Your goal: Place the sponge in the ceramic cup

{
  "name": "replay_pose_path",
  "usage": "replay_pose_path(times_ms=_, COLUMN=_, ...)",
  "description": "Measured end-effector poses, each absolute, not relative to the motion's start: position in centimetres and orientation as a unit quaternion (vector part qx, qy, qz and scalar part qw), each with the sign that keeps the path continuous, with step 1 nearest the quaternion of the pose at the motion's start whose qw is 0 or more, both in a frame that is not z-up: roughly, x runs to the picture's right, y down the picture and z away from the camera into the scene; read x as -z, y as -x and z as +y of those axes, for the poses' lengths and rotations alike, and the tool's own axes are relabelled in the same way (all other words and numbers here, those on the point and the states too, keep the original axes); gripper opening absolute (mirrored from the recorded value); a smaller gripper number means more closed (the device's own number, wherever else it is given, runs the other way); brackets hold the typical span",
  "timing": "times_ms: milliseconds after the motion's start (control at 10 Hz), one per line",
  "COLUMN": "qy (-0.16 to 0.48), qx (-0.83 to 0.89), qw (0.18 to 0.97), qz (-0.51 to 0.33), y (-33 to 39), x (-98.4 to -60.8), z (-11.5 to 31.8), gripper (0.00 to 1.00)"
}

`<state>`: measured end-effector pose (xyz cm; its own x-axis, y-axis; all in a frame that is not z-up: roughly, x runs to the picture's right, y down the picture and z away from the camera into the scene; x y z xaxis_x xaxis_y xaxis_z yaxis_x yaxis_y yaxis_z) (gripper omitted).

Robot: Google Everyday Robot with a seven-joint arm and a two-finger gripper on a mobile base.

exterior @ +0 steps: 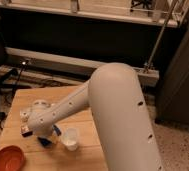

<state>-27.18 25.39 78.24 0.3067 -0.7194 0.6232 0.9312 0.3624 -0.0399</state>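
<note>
The white ceramic cup (70, 138) stands upright on the wooden table (23, 100), near its front edge. Just left of the cup lies the dark-blue sponge (45, 142), low on the tabletop. My gripper (52, 134) is at the end of the white arm, right above the sponge and close beside the cup's left side. The arm's wrist (35, 119) hides most of it. A small blue patch (57, 130) shows between the wrist and the cup. I cannot tell whether it is part of the sponge.
An orange-red bowl (8, 159) sits at the table's front left corner. The arm's bulky white upper link (120, 115) covers the table's right side. Behind the table run a grey rail (73, 62) and a dark wall, with a black stand at far left.
</note>
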Motion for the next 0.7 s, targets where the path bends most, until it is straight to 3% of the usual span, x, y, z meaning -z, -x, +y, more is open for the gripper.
replay_pose_path(times_ms=500, qy=0.217, qx=0.538, qw=0.768, qz=-0.272, y=27.63, x=-78.49, z=25.40, gripper=0.11)
replay_pose_path(times_ms=600, qy=0.222, qx=0.540, qw=0.764, qz=-0.275, y=27.80, x=-78.57, z=25.52, gripper=0.08)
replay_pose_path(times_ms=700, qy=0.225, qx=0.541, qw=0.761, qz=-0.278, y=27.96, x=-78.64, z=25.57, gripper=0.11)
